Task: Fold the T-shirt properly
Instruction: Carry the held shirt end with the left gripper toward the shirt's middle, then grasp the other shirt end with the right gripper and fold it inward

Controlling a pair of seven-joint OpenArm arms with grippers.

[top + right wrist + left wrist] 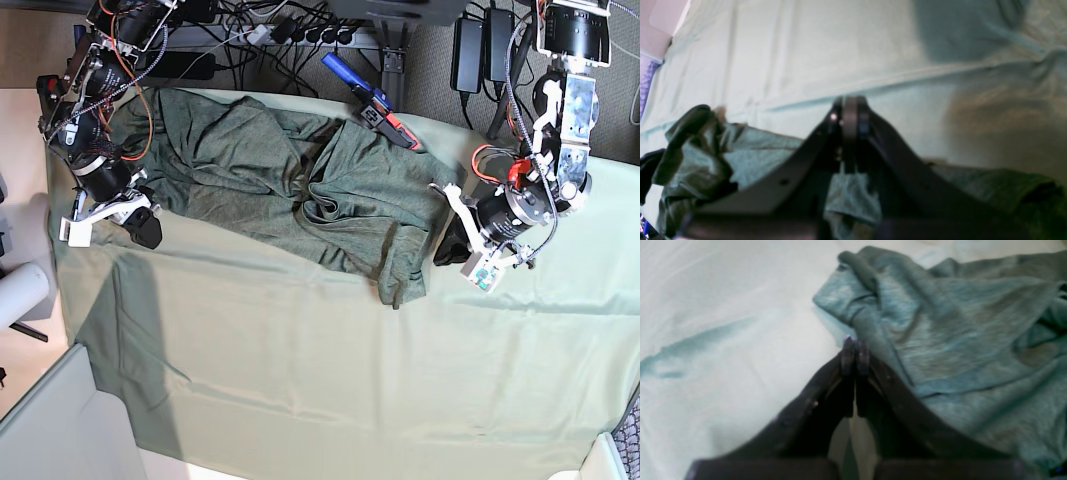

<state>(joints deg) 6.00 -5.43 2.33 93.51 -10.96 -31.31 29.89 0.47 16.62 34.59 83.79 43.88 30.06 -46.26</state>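
The left claw (855, 350) is clenched, its two dark tips pressed together with nothing between them, hovering over the pale sheet (723, 373) just beside the edge of the T-shirt (957, 333), which spreads rumpled away to that claw's right, a rolled hem bunched up ahead of the tips. In the base view this arm hangs down from its mount, wrist bent inward, the left claw (450, 245) just off the garment's side edge. The right claw (850, 110) is also clenched, and a flap of the grey-green knit shows between its fingers lower down, but it is not grasping the T-shirt (750, 150), which bunches to its left and lies behind it to the right. In the base view the right claw (148, 228) sits at the shirt's opposite edge, arm folded down from the far corner, above the pale sheet
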